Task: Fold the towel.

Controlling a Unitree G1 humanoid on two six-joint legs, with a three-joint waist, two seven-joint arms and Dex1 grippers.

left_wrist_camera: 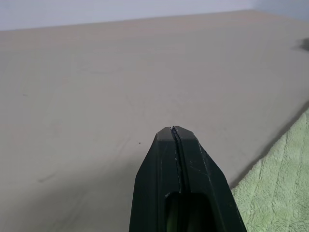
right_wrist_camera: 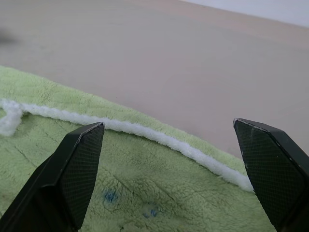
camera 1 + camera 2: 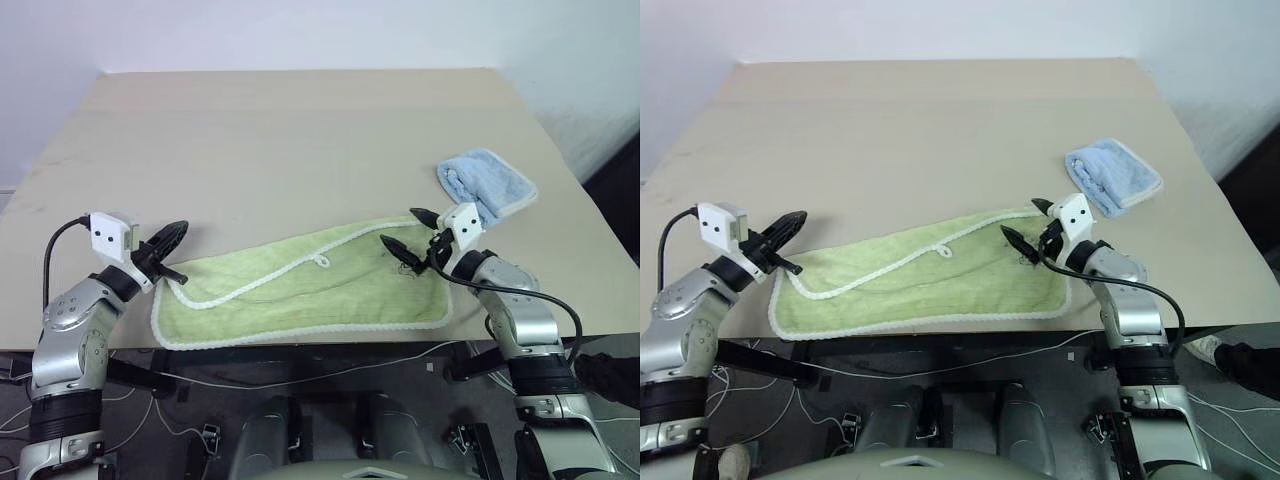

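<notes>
Soft, even light — faint shadows under the towel; wrist views slightly blurred

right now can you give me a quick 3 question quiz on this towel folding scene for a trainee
1. True or false: the right tool is open above the light yellow-green terry towel.
2. The left tool is: A open, B shut, C holding a cup.
3. Which cloth lies near the wooden table's right edge?

Key: 1 true. 2 B. 3 the small folded light blue cloth.
</notes>
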